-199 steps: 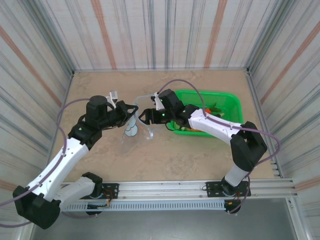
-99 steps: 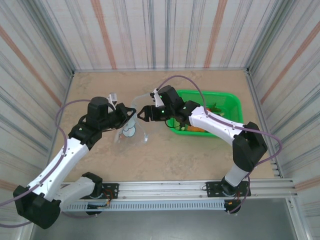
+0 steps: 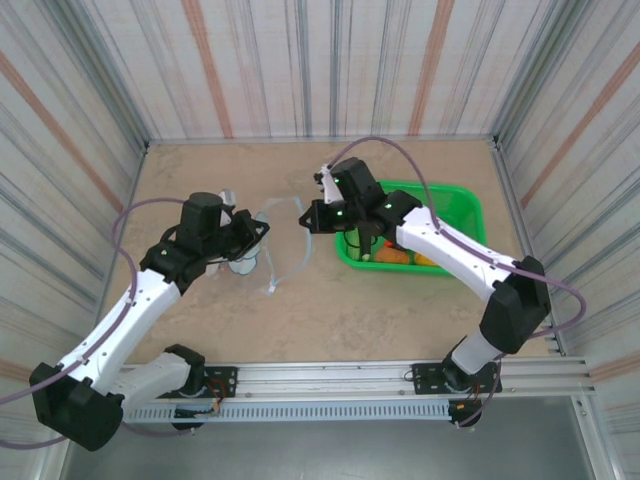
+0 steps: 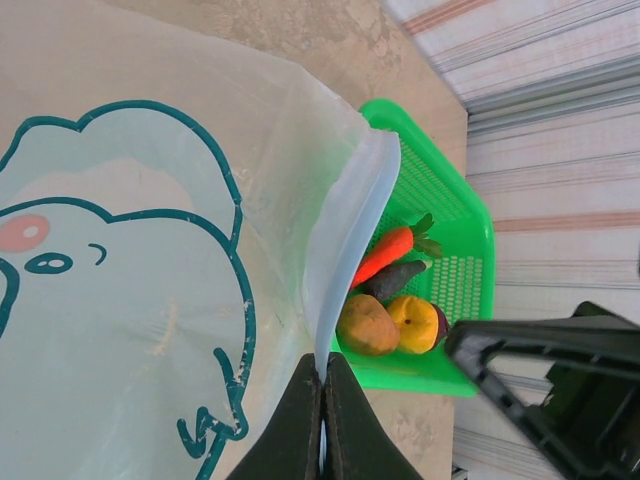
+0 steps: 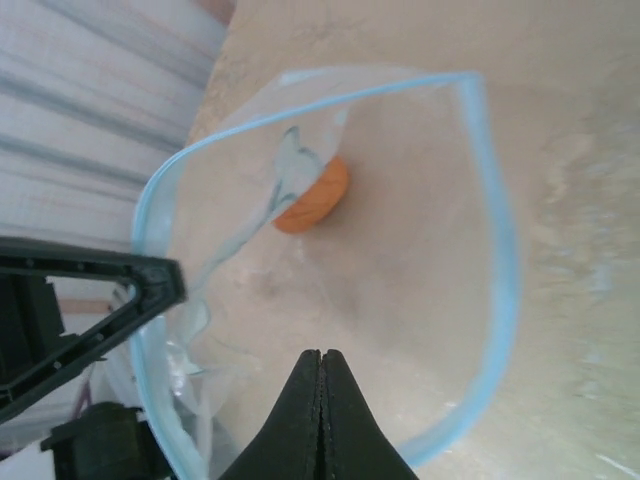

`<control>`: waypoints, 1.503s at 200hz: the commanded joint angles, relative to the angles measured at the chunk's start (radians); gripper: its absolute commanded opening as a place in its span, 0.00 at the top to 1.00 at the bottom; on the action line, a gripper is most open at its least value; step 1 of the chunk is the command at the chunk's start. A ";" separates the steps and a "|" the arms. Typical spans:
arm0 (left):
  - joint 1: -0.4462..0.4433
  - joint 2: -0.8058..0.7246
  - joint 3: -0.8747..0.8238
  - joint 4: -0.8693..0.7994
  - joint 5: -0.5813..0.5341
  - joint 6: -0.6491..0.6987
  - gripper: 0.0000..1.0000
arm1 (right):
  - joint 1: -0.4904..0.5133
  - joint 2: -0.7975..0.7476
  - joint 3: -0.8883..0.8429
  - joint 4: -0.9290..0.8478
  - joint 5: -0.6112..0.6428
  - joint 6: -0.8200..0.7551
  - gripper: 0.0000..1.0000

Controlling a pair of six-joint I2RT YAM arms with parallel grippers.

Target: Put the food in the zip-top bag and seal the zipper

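Note:
The clear zip-top bag (image 3: 275,252) with its elephant print (image 4: 130,280) hangs between my two grippers, mouth open. My left gripper (image 3: 258,232) (image 4: 323,372) is shut on the light blue zipper (image 4: 350,230) at the mouth edge. My right gripper (image 3: 303,217) (image 5: 322,352) is shut with nothing between its fingers, hovering just over the zipper loop (image 5: 500,230). An orange food piece (image 5: 315,197) lies inside the bag. More food sits in the basket: carrot (image 4: 385,255), eggplant (image 4: 397,280), potato (image 4: 366,325), yellow-orange ball (image 4: 413,322).
The green mesh-sided basket (image 3: 440,188) (image 4: 460,270) stands right of the bag, under the right arm. Striped walls close in the tan table (image 3: 320,310) on three sides. Bare table lies in front of the bag and to the back left.
My right gripper has closed from open and drawn back up and to the right from the bag's mouth. The bag has sagged lower in the left gripper's hold.

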 commanded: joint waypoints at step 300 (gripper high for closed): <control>-0.001 0.023 0.089 0.001 0.101 0.082 1.00 | -0.388 0.354 -0.021 -0.061 0.196 -0.117 0.77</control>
